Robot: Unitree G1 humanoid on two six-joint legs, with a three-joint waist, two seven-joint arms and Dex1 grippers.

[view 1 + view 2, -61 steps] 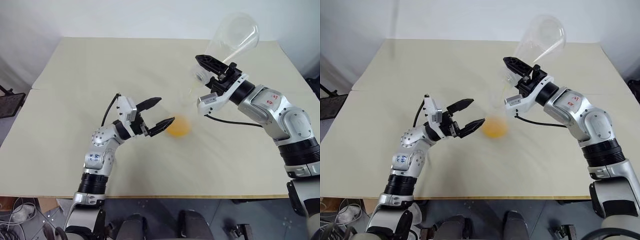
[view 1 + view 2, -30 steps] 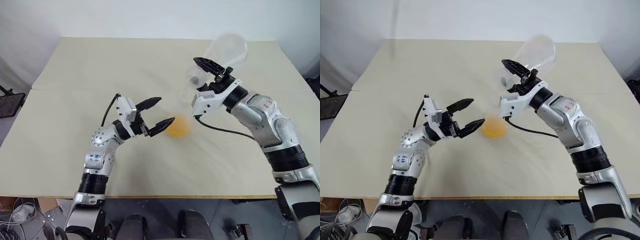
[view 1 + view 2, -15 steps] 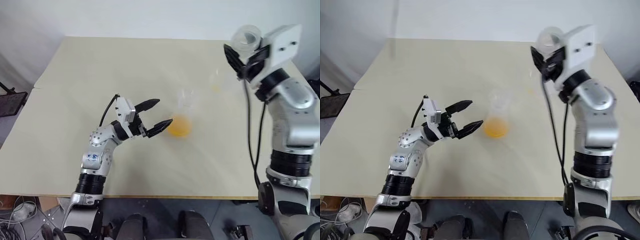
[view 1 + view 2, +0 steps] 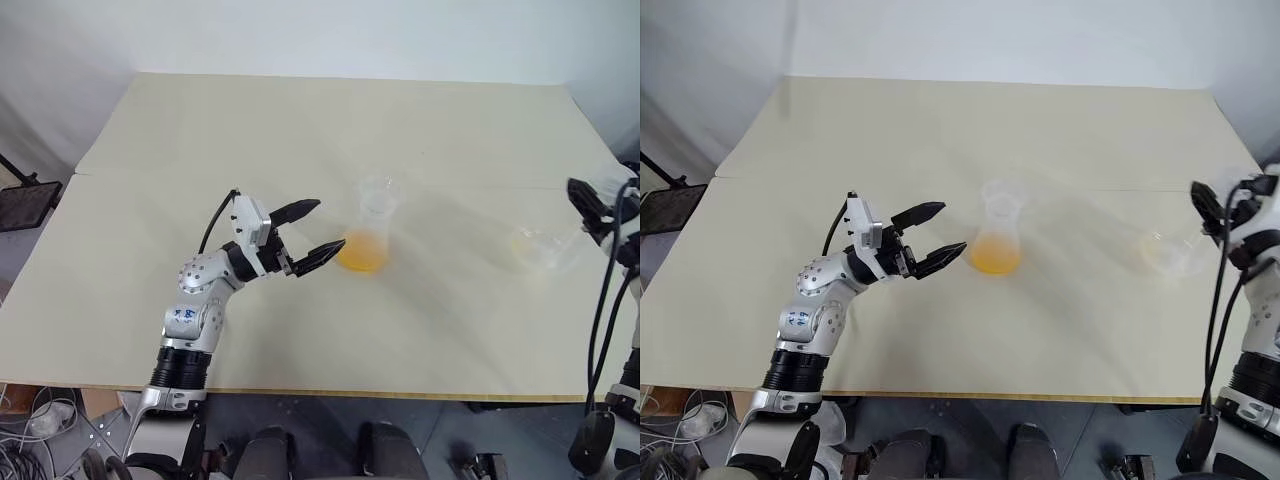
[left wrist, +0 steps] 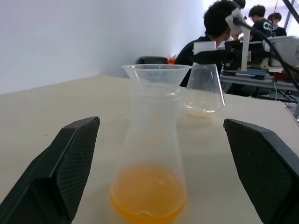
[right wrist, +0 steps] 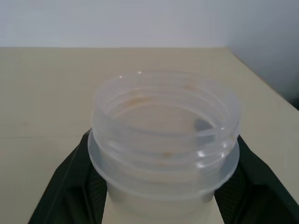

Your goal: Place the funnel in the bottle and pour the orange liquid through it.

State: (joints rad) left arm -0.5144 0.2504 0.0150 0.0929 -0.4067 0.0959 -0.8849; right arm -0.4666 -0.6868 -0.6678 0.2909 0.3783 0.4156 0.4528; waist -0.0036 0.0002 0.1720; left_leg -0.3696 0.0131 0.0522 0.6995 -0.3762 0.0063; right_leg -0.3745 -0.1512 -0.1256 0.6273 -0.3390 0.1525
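Bottle (image 4: 366, 238) upright mid-tabletop (image 4: 300, 130), funnel (image 4: 377, 189) seated in its neck, orange liquid (image 4: 361, 252) pooled in its base. Left gripper (image 4: 318, 232) just beside bottle, fingers spread wide, holding nothing. Right gripper (image 4: 592, 212) at the tabletop's right edge, fingers clamped on neck of larger flask (image 4: 545, 248), well apart from bottle. People seated beyond, in left wrist view.

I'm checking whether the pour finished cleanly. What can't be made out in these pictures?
- Larger flask: too faint in the eye views to show whether liquid remains.
- Right claw: the flask neck covers the fingers' contact in the right wrist view.
- Funnel spout: lost inside the bottle neck, clear on clear, left wrist view.
- Drips on the table: too small to tell.
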